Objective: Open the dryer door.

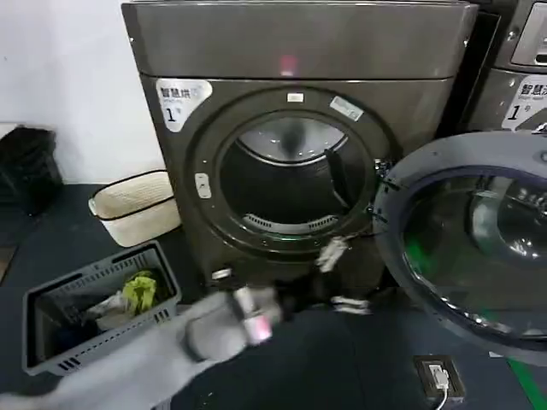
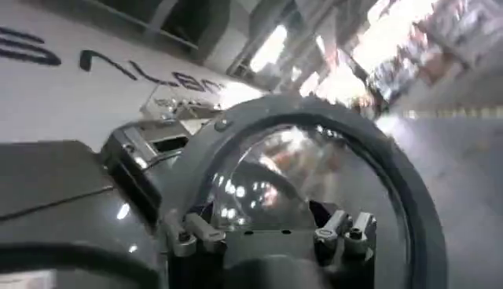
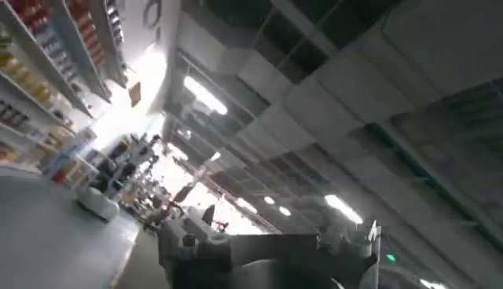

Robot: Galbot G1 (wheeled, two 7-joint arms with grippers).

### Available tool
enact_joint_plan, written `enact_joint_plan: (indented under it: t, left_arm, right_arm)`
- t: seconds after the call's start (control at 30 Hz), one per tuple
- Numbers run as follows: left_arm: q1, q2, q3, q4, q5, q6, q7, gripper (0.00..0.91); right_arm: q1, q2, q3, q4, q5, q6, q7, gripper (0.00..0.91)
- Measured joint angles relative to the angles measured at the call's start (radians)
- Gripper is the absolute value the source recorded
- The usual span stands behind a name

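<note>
swinging wide to the right of the dryer (image 1: 299, 60), the door (image 1: 389, 248) already hangs open; it could drift back if bumped

the left gripper (image 1: 338, 278) sits spread and empty below the drum opening, near the door's hinge, so a careless pull-out could catch it

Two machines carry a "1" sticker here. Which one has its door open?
The dryer in the middle, with the pink light. Its door hangs swung out to the right, drum exposed. The neighbouring machine at the far right is only partly seen.

dryer door (image 1: 479, 248) cut off at the head view's right edge, left gripper (image 1: 329, 278) smeared by motion blur, finger gap unreadable, twin machine (image 1: 517, 64) partly cropped
</note>
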Motion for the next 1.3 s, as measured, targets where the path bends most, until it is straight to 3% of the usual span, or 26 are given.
enact_joint_plan:
  t: [0.13, 0.33, 0.47, 0.53, 0.63, 0.73, 1.03, 1.3]
  left_arm:
    - [0.117, 0.165, -0.081, -0.067, 0.018, 0.131, -0.119, 0.907]
    - [0.371, 0.304, -0.349, -0.142, -0.131, 0.468, -0.283, 0.907]
    - [0.397, 0.286, -0.513, -0.122, -0.284, 0.719, -0.299, 0.907]
    - [0.364, 0.261, -0.568, -0.099, -0.381, 0.831, -0.262, 0.907]
    - [0.302, 0.235, -0.61, -0.049, -0.506, 0.923, -0.241, 0.907]
    - [0.244, 0.233, -0.625, 0.011, -0.609, 0.964, -0.224, 0.907]
    - [0.117, 0.303, -0.618, 0.229, -0.786, 0.963, -0.257, 0.907]
    - [0.135, 0.477, -0.562, 0.354, -0.834, 0.963, -0.194, 0.907]
  right_arm:
    - [0.013, -0.018, -0.03, -0.006, -0.017, 0.002, -0.004, 0.907]
    - [0.042, -0.048, -0.089, 0.002, -0.046, -0.01, -0.017, 0.907]
    - [0.058, -0.068, -0.129, 0.015, -0.047, -0.019, -0.021, 0.907]
    - [0.059, -0.074, -0.149, 0.014, -0.047, -0.018, -0.022, 0.907]
    - [0.057, -0.083, -0.169, 0.008, -0.046, -0.011, -0.022, 0.907]
    - [0.057, -0.088, -0.187, 0.011, -0.045, -0.009, -0.022, 0.907]
    - [0.074, -0.079, -0.259, 0.032, -0.051, -0.001, -0.023, 0.907]
    - [0.087, -0.098, -0.307, 0.047, -0.05, -0.007, -0.026, 0.907]
